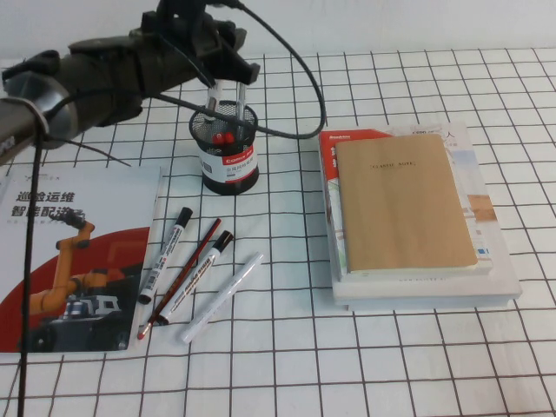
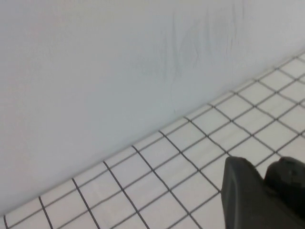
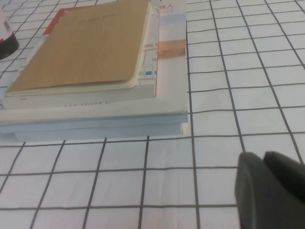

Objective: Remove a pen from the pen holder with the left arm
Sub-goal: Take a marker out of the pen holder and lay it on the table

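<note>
So the left gripper (image 1: 228,84) sits right on top of the pen holder (image 1: 230,152), black blocky jaws pointing down. Two slim pale pens (image 1: 215,97) poke up out of the holder to meet it, but honestly I can't tell whether it's clamped on one or just hovering around them. The holder itself is a round black wire-mesh cup with a red and white label band near the base, and a couple of red bits show through the mesh. The left arm (image 1: 104,74) reaches in from the holder's left, nearly level, dark and chunky, with a black cable (image 1: 304,78) looping off to the holder's right. On the near side of the holder lie four loose pens: a black-capped marker (image 1: 165,254), a thin red pencil (image 1: 185,274), a second marker (image 1: 195,280) and a plain white pen (image 1: 222,297). A glossy brochure (image 1: 78,261) lies near-left of the holder. To its right there's a stack of books (image 1: 426,287) topped by a matte kraft-brown notebook (image 1: 404,204). Everything's on a white gridded tablecloth (image 1: 347,365). The right gripper (image 3: 271,191) is low over the cloth with the books between it and the holder; open or closed, can't tell.
</note>
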You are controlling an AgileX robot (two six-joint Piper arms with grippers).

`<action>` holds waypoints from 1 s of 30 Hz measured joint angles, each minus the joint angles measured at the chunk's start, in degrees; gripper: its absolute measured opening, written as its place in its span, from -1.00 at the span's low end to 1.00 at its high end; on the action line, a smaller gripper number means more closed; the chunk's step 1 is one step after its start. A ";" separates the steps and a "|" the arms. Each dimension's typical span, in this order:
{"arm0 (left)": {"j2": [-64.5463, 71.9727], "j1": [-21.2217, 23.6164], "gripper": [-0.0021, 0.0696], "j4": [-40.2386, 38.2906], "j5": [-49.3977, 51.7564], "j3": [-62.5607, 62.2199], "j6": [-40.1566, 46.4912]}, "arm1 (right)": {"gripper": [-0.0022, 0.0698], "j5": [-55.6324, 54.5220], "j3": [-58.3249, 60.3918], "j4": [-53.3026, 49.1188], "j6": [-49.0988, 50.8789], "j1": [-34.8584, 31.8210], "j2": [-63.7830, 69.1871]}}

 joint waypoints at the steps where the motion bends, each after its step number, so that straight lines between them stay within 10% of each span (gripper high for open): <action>1: -0.81 0.00 -0.68 0.00 0.00 0.00 -0.87 | -0.98 0.00 0.00 0.00 0.00 0.00 0.00; 12: -12.39 0.00 -0.68 3.81 -1.99 0.00 -14.03 | -0.98 0.00 0.00 0.00 0.00 0.00 0.00; 30: -23.28 0.08 -0.68 77.30 38.20 0.00 -87.75 | -0.98 0.00 0.00 0.00 0.00 0.00 0.00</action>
